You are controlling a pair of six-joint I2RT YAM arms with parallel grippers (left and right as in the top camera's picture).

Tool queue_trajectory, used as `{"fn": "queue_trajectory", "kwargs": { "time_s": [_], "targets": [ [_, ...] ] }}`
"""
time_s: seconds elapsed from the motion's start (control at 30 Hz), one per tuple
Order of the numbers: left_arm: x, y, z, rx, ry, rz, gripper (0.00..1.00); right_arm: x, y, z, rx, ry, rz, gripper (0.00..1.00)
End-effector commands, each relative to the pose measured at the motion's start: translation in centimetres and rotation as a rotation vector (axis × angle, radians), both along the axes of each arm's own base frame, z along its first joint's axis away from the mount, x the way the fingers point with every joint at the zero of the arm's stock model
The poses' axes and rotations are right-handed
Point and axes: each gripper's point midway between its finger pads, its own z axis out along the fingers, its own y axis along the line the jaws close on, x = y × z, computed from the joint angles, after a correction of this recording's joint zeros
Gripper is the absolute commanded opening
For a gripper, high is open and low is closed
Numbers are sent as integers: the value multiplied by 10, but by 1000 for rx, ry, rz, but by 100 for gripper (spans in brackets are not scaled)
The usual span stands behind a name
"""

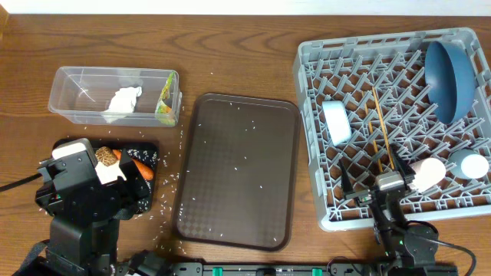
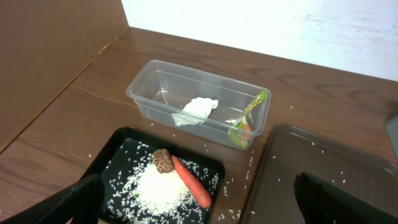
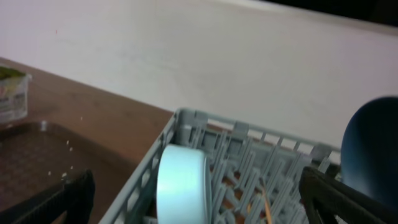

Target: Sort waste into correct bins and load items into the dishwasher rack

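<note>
The clear tub point(image 1: 65, 107) holds the crumpled napkin point(image 2: 198, 109) and the snack wrapper point(image 2: 249, 118). In the black tray point(image 2: 118, 155) lie a carrot point(image 2: 191, 182), a brown lump point(image 2: 163, 159) and a pile of rice point(image 2: 158, 186). My left gripper point(image 2: 199, 211) hovers open over this tray, empty. The grey rack point(image 1: 305, 138) carries the dark-blue dish point(image 1: 449, 80), white bowl point(image 1: 336, 121), chopsticks point(image 1: 381, 130), pink cup point(image 1: 428, 172) and light-blue cup point(image 1: 469, 165). My right gripper point(image 1: 389, 184) stands open and empty at the rack's near edge, facing the bowl point(image 3: 180, 186).
A brown serving tray point(image 1: 238, 169) lies between the bins and the rack, dotted with rice grains. More loose grains point(image 1: 173, 180) are scattered on the wooden table beside the black tray. A pale wall stands behind the table.
</note>
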Motion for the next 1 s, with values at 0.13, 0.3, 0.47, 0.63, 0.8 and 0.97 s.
{"fn": "queue_trajectory", "kwargs": {
  "time_s": [0.13,0.3,0.47,0.63,0.8,0.97],
  "targets": [
    [-1,3,1,0,-6,20,98,1,-4,-5,16,20,-13,99],
    [-1,3,1,0,-6,20,98,1,-4,-32,8,130,-15,99],
    [-1,3,1,0,-6,20,98,1,-4,-32,7,133,-15,99],
    [-1,3,1,0,-6,20,98,1,-4,-33,7,133,-15,99],
    [0,3,1,0,-6,20,98,1,-4,-33,7,134,-15,99],
    [-1,3,1,0,-6,20,98,1,-4,-33,7,134,-15,99]
  ]
}}
